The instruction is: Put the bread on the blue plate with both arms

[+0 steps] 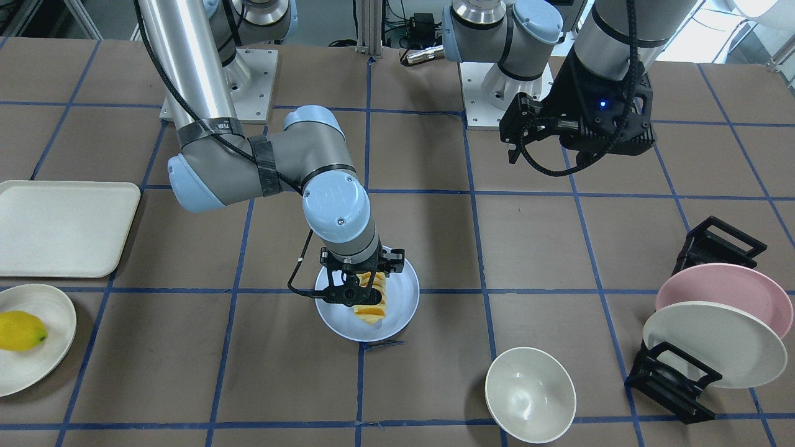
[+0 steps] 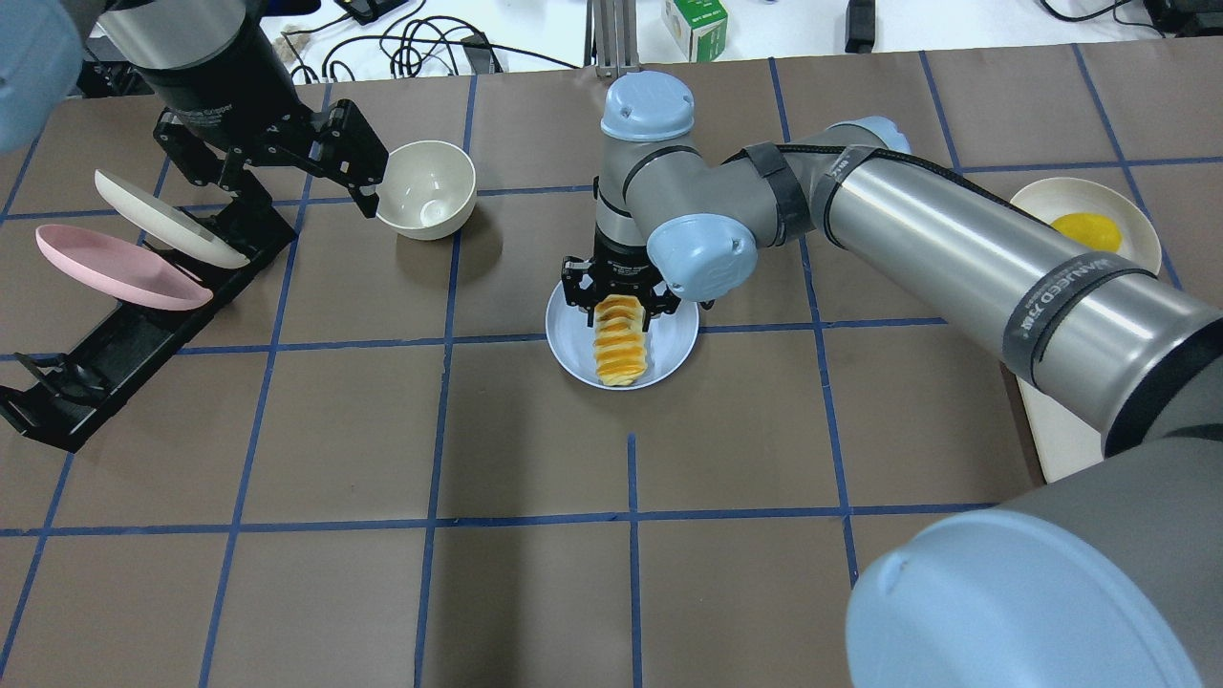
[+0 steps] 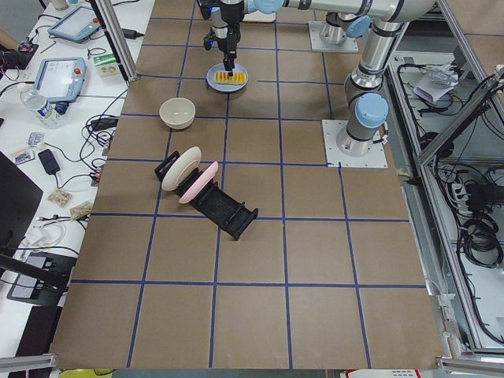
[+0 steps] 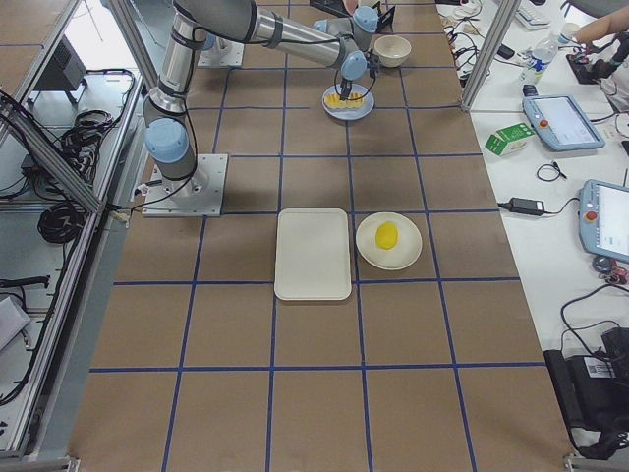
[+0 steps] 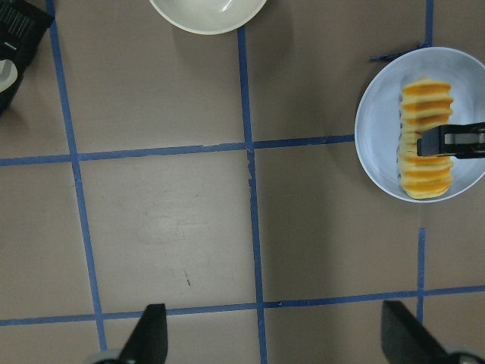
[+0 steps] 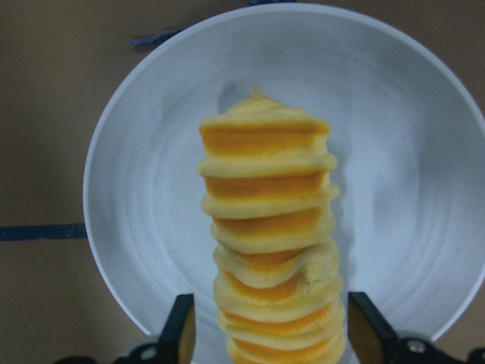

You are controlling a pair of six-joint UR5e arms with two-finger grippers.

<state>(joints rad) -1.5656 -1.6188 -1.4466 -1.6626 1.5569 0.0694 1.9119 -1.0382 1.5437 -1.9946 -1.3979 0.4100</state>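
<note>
Eight-odd likely light, squashy slices are forming the bread, lying on the blue plate. The right end effector is straddling its midsection, the best hold, seemingly not squeezing. The left end effector is hovering spread, empty.

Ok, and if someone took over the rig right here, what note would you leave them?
The left gripper is open and empty, held high off to the side. The right gripper is open, low over the plate, its fingers straddling the middle of the bread. The bread lies inside the plate's rim. Done: placing, it seems. Left: lift the right gripper clear without dragging the bread.
</note>
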